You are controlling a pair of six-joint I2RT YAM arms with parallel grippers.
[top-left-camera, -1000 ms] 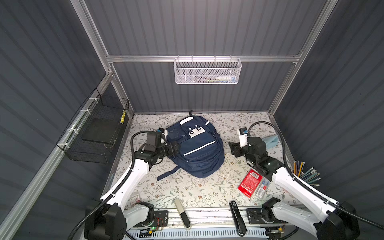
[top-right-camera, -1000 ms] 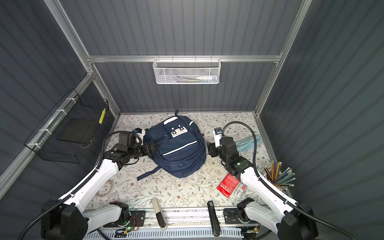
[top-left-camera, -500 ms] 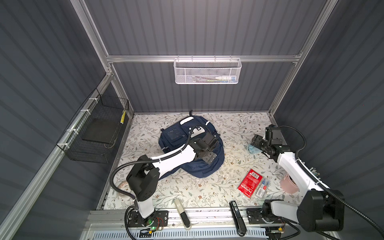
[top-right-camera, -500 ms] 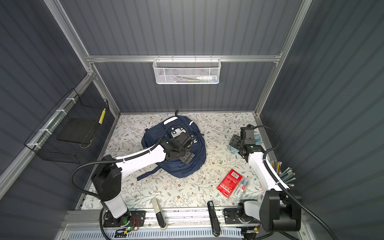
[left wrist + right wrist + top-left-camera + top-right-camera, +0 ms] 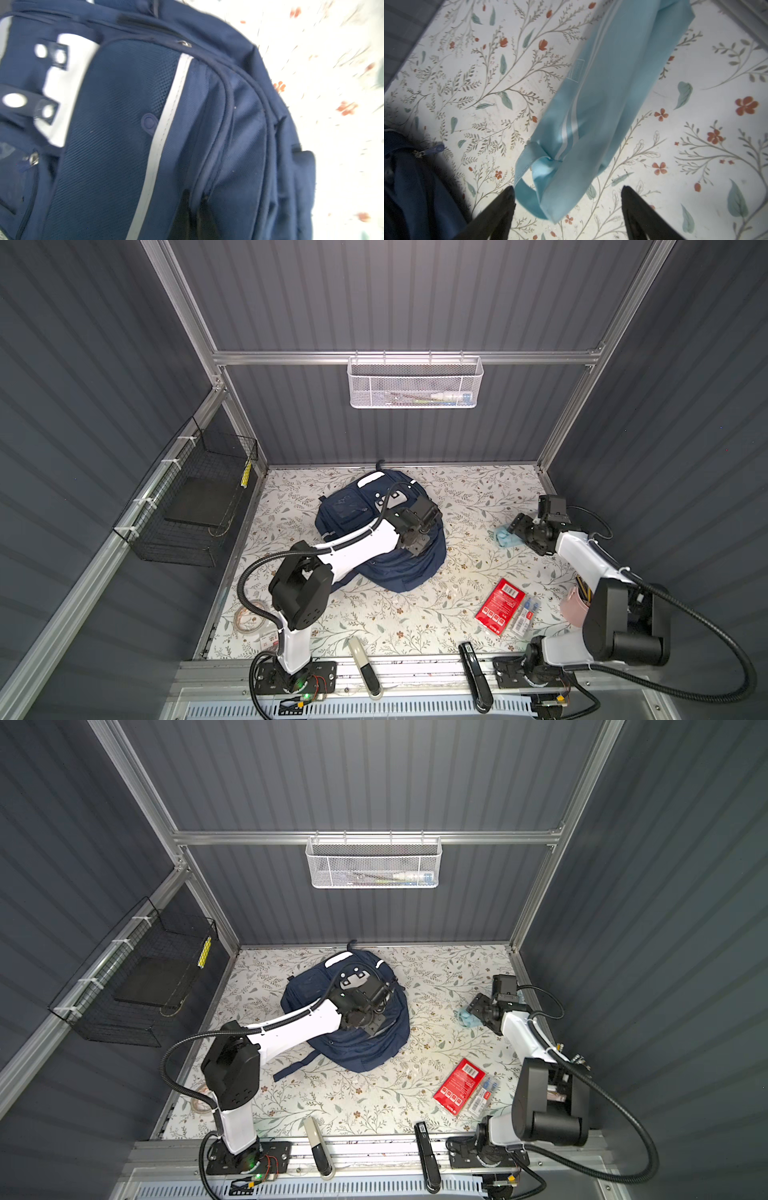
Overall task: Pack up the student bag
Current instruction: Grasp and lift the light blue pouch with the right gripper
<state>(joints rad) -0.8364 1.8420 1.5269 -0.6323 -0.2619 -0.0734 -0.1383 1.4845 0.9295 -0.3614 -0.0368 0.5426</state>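
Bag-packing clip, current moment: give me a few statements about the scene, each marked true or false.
1. The student bag lies on the floral tabletop. True.
2. The right gripper grips the red packet. False: its jaws stand open over the light blue pouch, and the packet lies apart, untouched.
3. A white mesh basket hangs on the back wall. True.
4. The left gripper has wide-open jaws. False: they are closed on a seam of the bag.
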